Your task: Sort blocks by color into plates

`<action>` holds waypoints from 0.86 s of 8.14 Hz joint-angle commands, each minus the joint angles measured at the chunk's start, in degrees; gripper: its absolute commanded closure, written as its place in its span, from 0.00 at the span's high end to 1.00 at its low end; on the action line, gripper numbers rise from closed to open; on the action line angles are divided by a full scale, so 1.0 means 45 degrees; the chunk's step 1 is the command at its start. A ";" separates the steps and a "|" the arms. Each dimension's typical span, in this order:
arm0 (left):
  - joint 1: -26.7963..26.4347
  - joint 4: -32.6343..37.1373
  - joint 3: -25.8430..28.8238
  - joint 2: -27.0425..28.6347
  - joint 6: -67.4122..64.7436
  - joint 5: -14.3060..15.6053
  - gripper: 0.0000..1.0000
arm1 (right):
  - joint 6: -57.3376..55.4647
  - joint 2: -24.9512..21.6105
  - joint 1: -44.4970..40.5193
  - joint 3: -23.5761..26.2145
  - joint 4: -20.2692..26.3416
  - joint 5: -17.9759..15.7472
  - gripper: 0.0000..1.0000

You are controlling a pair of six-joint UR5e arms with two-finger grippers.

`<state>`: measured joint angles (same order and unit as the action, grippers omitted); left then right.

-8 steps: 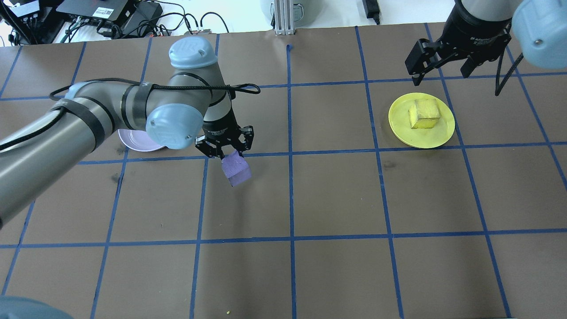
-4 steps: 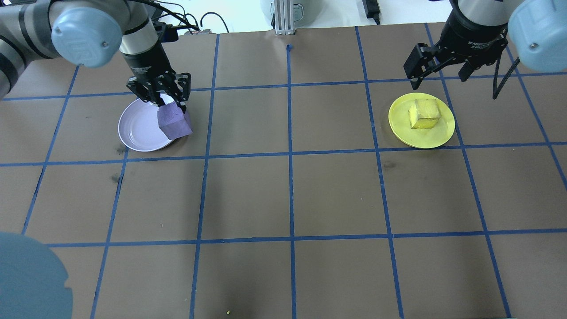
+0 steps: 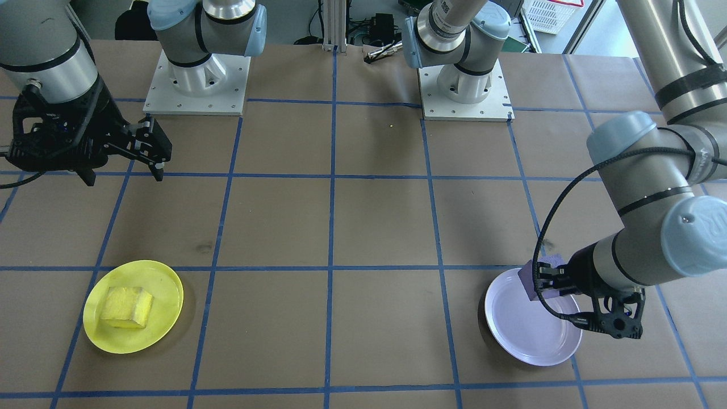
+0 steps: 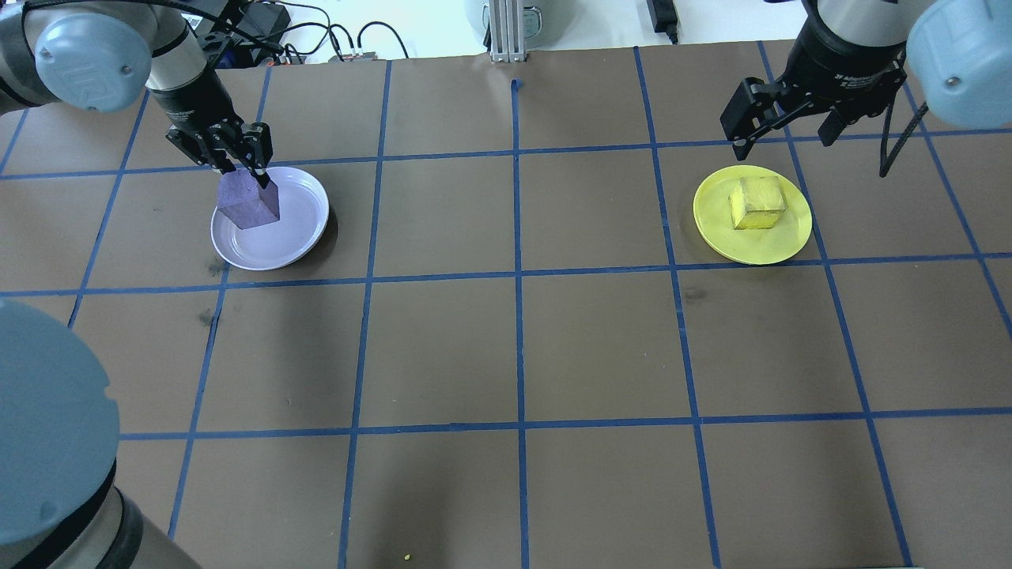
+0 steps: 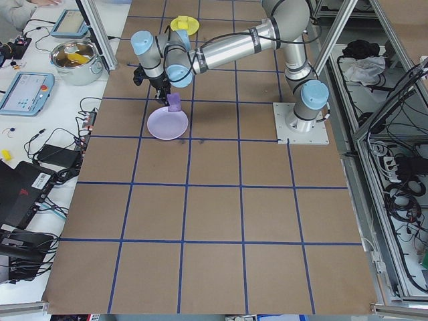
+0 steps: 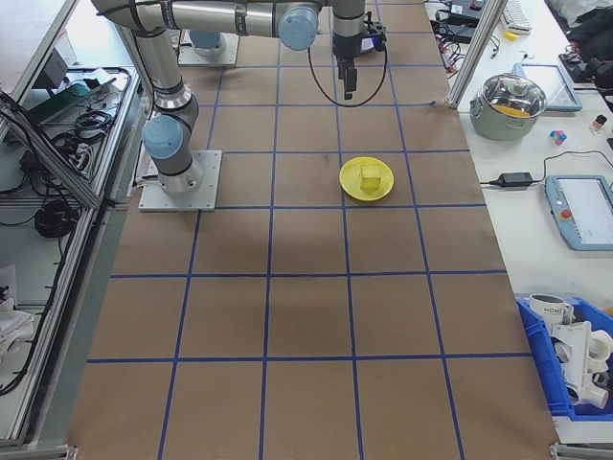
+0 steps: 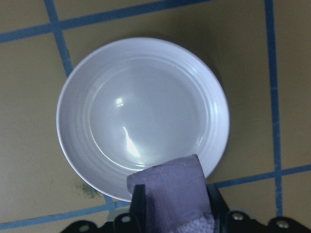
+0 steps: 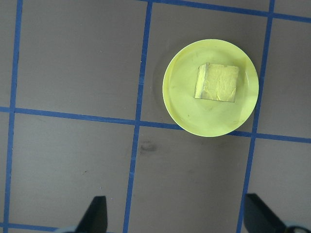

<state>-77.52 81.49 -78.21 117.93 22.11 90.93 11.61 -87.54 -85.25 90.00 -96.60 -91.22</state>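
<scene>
My left gripper [image 4: 245,167] is shut on the light purple block [image 4: 248,202] and holds it over the pale lavender plate [image 4: 296,229]. The left wrist view shows the purple block [image 7: 172,191] between the fingers, above the lavender plate's [image 7: 141,111] near rim. The yellow block [image 4: 757,203] lies in the yellow plate [image 4: 787,237]. Beyond that plate hangs my right gripper [image 4: 783,138], open and holding nothing. In the right wrist view, the yellow block [image 8: 217,82] sits on the yellow plate [image 8: 182,104], well ahead of the spread fingers [image 8: 97,216].
The table is brown paper with a grid of blue tape. Both robot bases [image 3: 196,85] stand at the robot's side of it. An aluminium post [image 4: 506,32] and cables lie past the far edge. A pot [image 5: 75,57] and tablets sit on the side bench.
My left gripper has carried the purple block from the table's middle-left to over the lavender plate. The right gripper has barely moved.
</scene>
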 commanded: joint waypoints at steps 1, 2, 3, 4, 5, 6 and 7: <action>0.0098 -0.1040 0.1007 0.1407 0.0322 0.0302 0.10 | 0.0017 0.0001 0.0000 0.0000 0.0022 -0.0002 1.00; 0.0040 -0.1078 0.1070 0.1585 0.0263 0.0301 0.10 | -0.0003 -0.0018 0.0000 0.0000 0.0022 0.0017 1.00; 0.0039 -0.1098 0.1071 0.1877 0.0243 0.0321 0.12 | -0.0003 -0.0019 0.0000 0.0000 0.0041 -0.0002 1.00; 0.0059 -0.1098 0.1129 0.2228 0.0224 0.0321 0.36 | -0.0003 -0.0019 0.0000 0.0019 0.0061 -0.0002 1.00; 0.0078 -0.1117 0.1091 0.2347 0.0243 0.0340 0.45 | 0.0017 0.0001 0.0000 0.0000 0.0080 -0.0002 1.00; 0.0079 -0.1117 0.1071 0.2291 0.0224 0.0340 0.46 | 0.0017 0.0001 0.0000 0.0019 0.0100 -0.0002 1.00; 0.0079 -0.1117 0.1090 0.2329 0.0224 0.0340 0.55 | 0.0036 0.0001 0.0000 0.0020 0.0100 -0.0022 1.00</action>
<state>-77.20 76.50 -73.34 128.06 23.16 92.44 11.67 -87.57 -85.25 90.05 -96.23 -91.23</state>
